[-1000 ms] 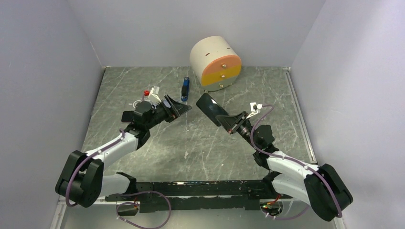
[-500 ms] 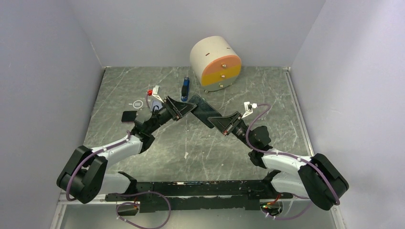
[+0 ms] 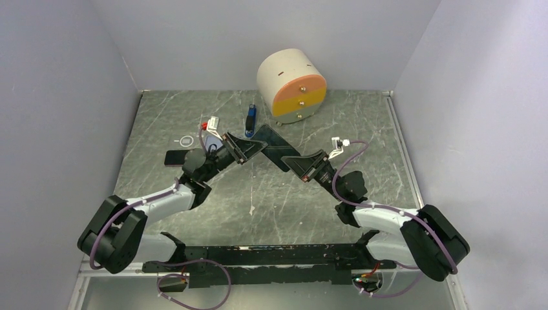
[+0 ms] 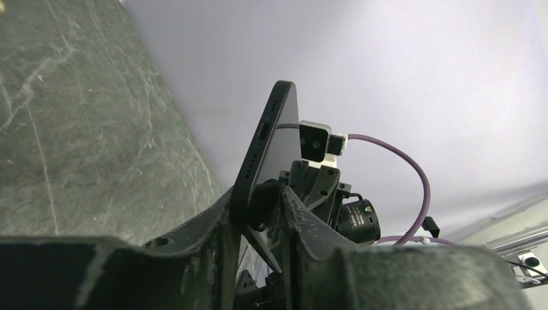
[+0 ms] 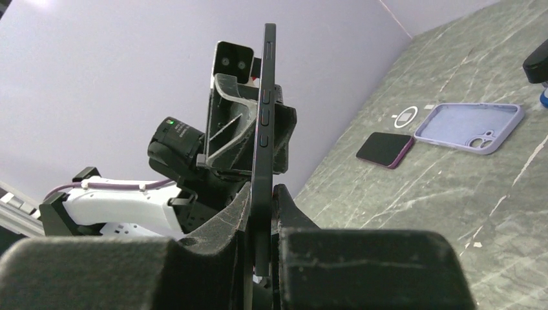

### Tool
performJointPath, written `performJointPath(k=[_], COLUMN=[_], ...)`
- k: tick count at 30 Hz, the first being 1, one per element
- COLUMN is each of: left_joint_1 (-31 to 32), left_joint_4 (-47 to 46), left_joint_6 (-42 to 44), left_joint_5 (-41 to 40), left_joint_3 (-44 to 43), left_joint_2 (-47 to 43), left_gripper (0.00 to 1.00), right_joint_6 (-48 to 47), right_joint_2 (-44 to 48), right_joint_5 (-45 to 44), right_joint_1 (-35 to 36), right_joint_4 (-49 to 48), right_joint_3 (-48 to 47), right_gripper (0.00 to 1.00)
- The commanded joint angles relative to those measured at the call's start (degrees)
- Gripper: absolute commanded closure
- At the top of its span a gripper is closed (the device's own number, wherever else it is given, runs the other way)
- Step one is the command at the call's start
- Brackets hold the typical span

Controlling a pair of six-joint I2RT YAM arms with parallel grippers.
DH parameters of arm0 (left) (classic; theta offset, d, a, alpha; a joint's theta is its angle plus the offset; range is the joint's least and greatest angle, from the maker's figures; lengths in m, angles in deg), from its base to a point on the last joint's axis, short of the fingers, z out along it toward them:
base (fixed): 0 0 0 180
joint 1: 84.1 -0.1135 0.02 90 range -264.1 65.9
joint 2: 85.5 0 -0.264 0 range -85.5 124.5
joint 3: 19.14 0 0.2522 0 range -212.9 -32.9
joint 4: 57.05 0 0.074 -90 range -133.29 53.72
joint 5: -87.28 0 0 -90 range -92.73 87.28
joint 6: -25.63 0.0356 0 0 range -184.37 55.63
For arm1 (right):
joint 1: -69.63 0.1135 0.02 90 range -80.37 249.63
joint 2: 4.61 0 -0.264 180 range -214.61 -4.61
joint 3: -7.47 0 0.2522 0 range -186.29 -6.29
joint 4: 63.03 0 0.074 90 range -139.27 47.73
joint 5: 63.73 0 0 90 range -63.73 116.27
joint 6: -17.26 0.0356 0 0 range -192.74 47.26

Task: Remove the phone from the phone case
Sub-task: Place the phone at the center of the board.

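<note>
Above mid-table, toward the far edge: phone (image 5: pixel 266 97) held aloft from one end
Right gripper clamps it, left gripper is closing on it; lilac case (image 5: pixel 468 126) lies flat near the left edge

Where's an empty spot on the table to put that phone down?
Free for the phone: the table stretch right of the drum, and the near middle between the left arm and right arm. Crowded: the left side, with lilac case, smaller phone and ring.
</note>
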Motion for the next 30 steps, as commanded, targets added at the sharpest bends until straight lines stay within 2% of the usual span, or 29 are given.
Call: performJointPath(k=[1,3,5,7,13,18,22,24,27,30], left_joint_1=[0.8,0.8,0.9,0.8,0.8,0.6,-0.1,-0.9,-2.6,-6.0], left_joint_4=[-5.5,-5.5,-5.3,-4.4,-1.3,3.2,8.6,14.5,23.1,25.2], left_joint_6=[-1.0,-0.8,-0.5,-0.2,0.4,1.1,0.6,0.0,-1.9,-4.7], left_joint_5=[0.8,0.6,0.0,-1.0,-5.5,-10.1,-16.2,-19.1,-22.7,-23.6], left_joint_3=[0.3,0.6,1.0,1.5,3.1,4.6,6.5,7.0,7.0,8.1], left_joint_2=[0.5,0.1,-0.8,-1.6,-4.1,-6.8,-10.4,-12.4,-14.5,-15.0], left_gripper=[0.71,0.78,0.89,0.97,0.97,0.98,0.97,0.98,0.98,0.98], right_joint_6=[0.9,0.5,-0.3,-1.2,-6.5,-14.3,-23.8,-28.1,-33.5,-38.5], right_joint_2=[0.3,0.4,0.7,1.0,4.0,9.3,16.5,20.3,25.6,30.1], right_joint_5=[-1.5,-1.7,-1.9,-2.3,-4.2,-6.7,-11.8,-15.4,-21.1,-26.6], right_joint_1=[0.2,0.2,0.2,0.2,-0.1,-0.6,-0.8,-0.9,-1.0,-0.9], right_joint_4=[-9.0,-8.6,-8.3,-7.7,-2.5,6.7,18.9,25.4,34.3,39.4], right_joint_3=[-1.6,-1.5,-1.4,-1.2,-0.1,0.5,-0.1,-0.5,-1.0,-1.0], right_gripper=[1.0,1.0,1.0,0.94,0.56,0.32,0.2,0.15,0.11,0.06])
